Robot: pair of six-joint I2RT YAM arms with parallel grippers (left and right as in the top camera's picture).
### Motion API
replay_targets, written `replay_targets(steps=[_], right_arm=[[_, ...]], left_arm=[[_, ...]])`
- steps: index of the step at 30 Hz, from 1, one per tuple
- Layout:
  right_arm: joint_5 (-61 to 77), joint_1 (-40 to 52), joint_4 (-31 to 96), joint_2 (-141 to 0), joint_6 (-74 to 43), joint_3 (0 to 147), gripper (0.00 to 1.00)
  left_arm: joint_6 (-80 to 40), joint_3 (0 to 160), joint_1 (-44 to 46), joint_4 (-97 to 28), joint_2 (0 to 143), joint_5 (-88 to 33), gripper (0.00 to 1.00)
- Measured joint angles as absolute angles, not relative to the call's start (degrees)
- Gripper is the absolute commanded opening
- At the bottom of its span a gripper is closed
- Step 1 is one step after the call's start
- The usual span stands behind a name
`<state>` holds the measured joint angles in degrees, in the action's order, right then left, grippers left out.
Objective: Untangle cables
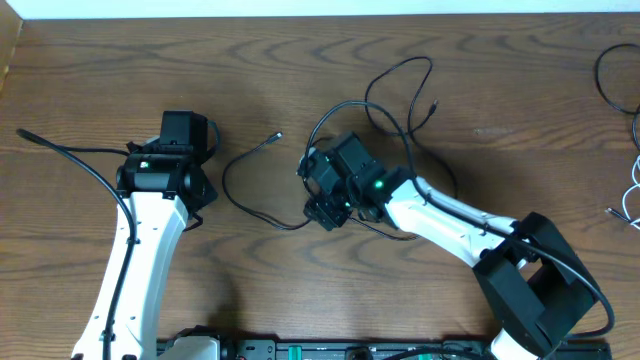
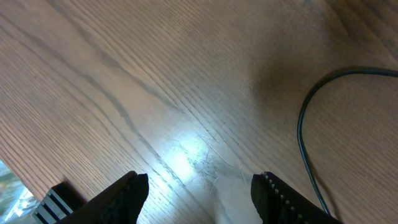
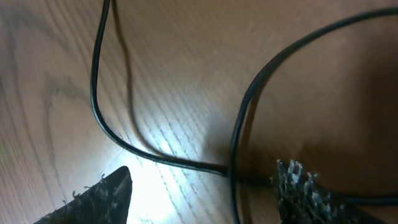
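Note:
The black cable [image 1: 228,180] lies on the wooden table. One plug end [image 1: 277,136] rests left of centre; the cord runs under my right gripper [image 1: 314,190] and loops up to a second plug [image 1: 435,103]. In the right wrist view the black cable [image 3: 161,158] crosses itself on the wood between the open fingertips [image 3: 93,199] of my right gripper [image 3: 199,193], touching neither. The white cable [image 1: 630,190] lies apart at the far right edge. My left gripper [image 2: 199,196] is open over bare wood, with the black cable [image 2: 301,124] curving to its right.
Another thin black cord [image 1: 603,75] curls at the table's top right edge. The arms' own thick black wires [image 1: 70,155] trail over the left arm and the right arm [image 1: 560,260]. The table's far edge [image 1: 320,14] runs along the top.

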<state>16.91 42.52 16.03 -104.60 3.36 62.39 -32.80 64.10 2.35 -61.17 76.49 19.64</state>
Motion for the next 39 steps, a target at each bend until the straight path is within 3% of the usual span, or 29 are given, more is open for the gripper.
replay_targets(steps=[4,10,14,15,17,25,33,39], right_arm=[[14.48,42.72,10.33,-104.62,3.38,59.68,0.59],[12.64,42.72,5.80,-108.22,3.38,59.33,0.55],[12.29,42.74,5.30,-110.28,3.46,59.16,0.29],[12.14,42.74,5.37,-110.28,3.36,59.11,0.15],[12.12,42.78,6.02,-110.28,3.42,59.11,0.02],[10.57,40.40,9.21,-108.79,1.69,59.35,0.01],[8.34,18.04,13.30,-89.45,-0.84,66.76,0.01],[7.62,6.28,11.64,-89.47,-1.08,66.76,0.01]], left_arm=[[-32.80,64.10,2.35,-61.04,76.49,19.62,0.59],[-32.82,64.10,2.35,-61.06,76.49,19.62,0.59],[-32.82,64.10,2.35,-61.04,76.49,19.59,0.59],[-32.82,64.10,2.35,-61.04,76.49,19.62,0.59],[-32.80,64.10,2.35,-61.04,76.49,19.62,0.59],[-32.82,64.10,2.35,-61.06,76.49,19.59,0.59],[-32.82,64.10,2.35,-61.04,76.49,18.59,0.59],[-32.82,64.10,2.35,-60.97,76.49,18.28,0.59]])
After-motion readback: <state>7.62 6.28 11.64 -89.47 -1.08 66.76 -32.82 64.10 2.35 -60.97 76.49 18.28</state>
